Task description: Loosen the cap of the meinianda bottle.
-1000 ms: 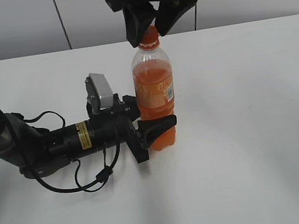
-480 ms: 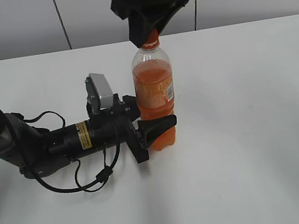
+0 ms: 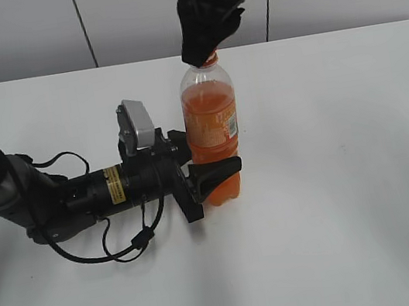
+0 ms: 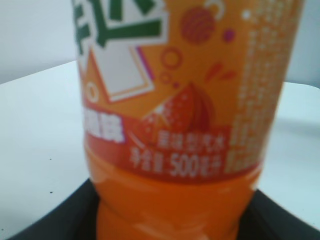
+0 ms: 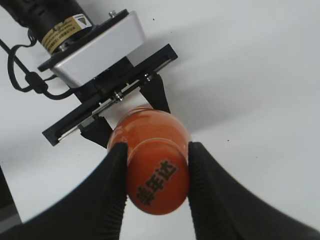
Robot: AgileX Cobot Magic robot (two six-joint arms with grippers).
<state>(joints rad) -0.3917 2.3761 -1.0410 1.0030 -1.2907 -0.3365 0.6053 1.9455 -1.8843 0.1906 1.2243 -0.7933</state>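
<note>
The cap (image 5: 157, 182) sat on top of the bottle (image 3: 213, 132), which stood upright near the middle of the white counter (image 3: 350, 176), a little toward its far side. In the right wrist view the cap, orange with dark characters printed across its top, lay between the two black fingers (image 5: 112, 190) of the right gripper (image 5: 156, 186), one pressed against each side, so the right jaws were closed on the cap. In the exterior view that gripper reached down from above and hid nearly all of the cap; only the orange neck showed beneath it. Lower down, the left gripper (image 3: 207, 180) lay along the counter from the left and its jaws were clamped around the bottle's lower body, just under the printed label (image 4: 190, 100); the left wrist view showed the label close up with dark finger edges at either bottom corner. The step in hand looked like the twist itself, with one arm bracing and the other turning. The likeliest trouble was slip: the fingers might skate round the cap if their squeeze were too light, or the whole bottle might spin inside the left jaws, since the ribbed body is smooth plastic. A twist off the bottle's axis could also tip it, and a hard squeeze on a soft, fizzy bottle might push drink out once the seal broke
</note>
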